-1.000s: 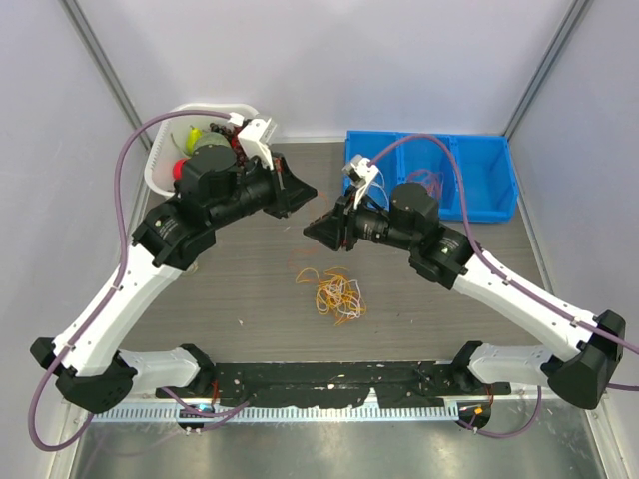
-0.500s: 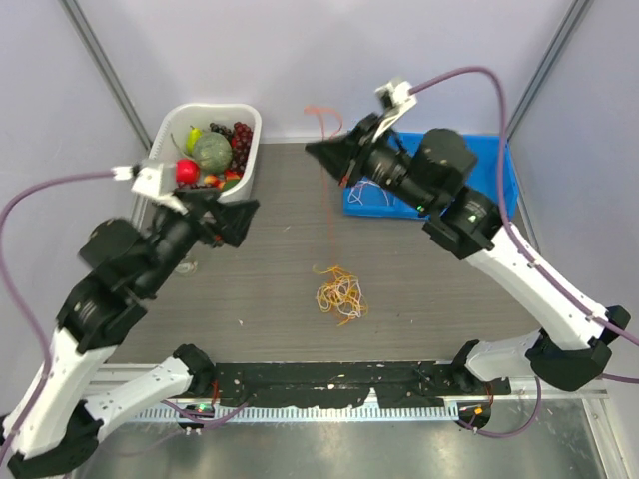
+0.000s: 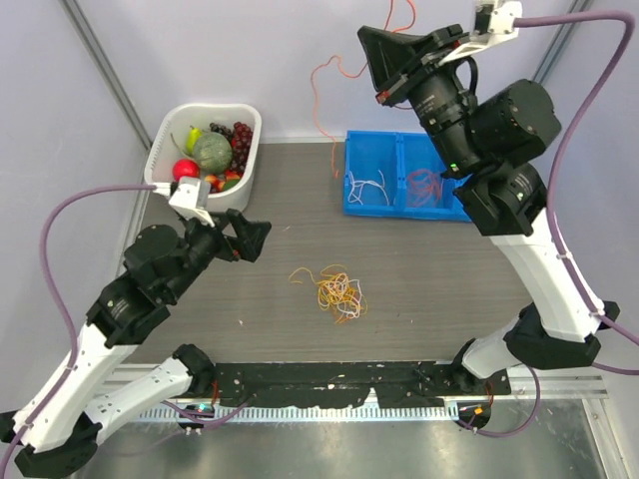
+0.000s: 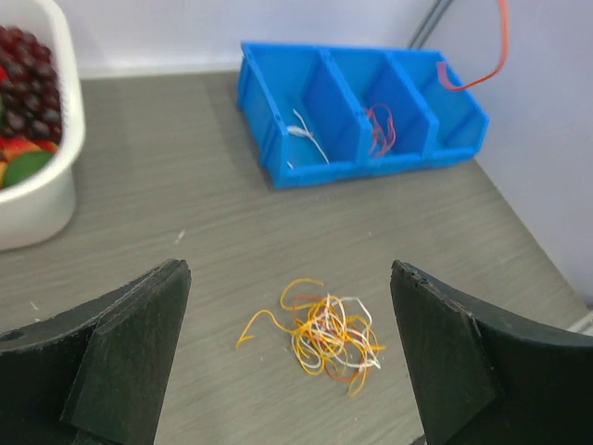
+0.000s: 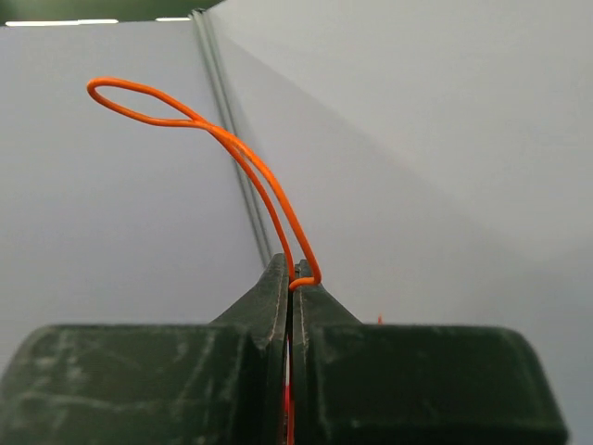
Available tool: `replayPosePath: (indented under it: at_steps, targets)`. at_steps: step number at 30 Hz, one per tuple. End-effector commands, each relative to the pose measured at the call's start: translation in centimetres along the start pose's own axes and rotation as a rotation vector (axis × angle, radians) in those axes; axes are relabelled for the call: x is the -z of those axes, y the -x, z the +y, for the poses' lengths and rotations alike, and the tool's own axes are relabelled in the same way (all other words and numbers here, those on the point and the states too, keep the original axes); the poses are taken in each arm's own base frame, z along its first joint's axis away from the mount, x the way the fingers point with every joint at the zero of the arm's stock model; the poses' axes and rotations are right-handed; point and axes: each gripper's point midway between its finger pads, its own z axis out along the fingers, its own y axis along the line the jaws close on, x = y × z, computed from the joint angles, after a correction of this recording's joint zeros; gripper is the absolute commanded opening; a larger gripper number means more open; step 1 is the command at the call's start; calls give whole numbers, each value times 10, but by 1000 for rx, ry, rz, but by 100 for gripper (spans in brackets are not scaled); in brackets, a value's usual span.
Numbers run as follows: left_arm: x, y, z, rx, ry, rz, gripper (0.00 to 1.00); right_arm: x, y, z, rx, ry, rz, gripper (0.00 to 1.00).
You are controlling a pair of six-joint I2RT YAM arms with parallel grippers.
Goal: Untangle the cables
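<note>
Since the frame half a second earlier, the right end effector is raised higher and the orange cable is drawn free of the tangle. The left end effector is shifted slightly nearer.

In the top view, the cable is seen dangling below the right end effector, its free end beside the blue bin. The tangle is left on the worktop, just ahead of the left end effector.

In the left wrist view, the jaws are spread wide with nothing held. The tangle is framed ahead between them.

In the right wrist view, the jaws are pinched tight on the orange cable, with a loop standing beyond the tips.

The strands are judged light, limp and apt to slip. A loose outer loop or free end is best taken, not the knotted middle.
</note>
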Motion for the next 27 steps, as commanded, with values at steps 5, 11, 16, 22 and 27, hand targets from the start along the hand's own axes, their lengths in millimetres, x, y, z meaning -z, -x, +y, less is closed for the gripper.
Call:
replayPosePath:
  at_steps: [5,11,16,22,27]
  targets:
    - [-18,-44,-25,113,-127,109,96,-19,-11,-94,79,-222,-15,1]
    - [-28,-75,-25,128,-121,211,99,-22,-13,-168,51,-327,-27,1]
    - [-36,-97,-26,147,-125,267,99,-15,-6,-216,52,-385,-45,1]
    - [-42,-113,-37,195,-179,312,99,-4,-37,-294,-25,-435,-17,1]
    - [-47,-123,-42,221,-198,338,99,15,-101,-351,-32,-502,82,1]
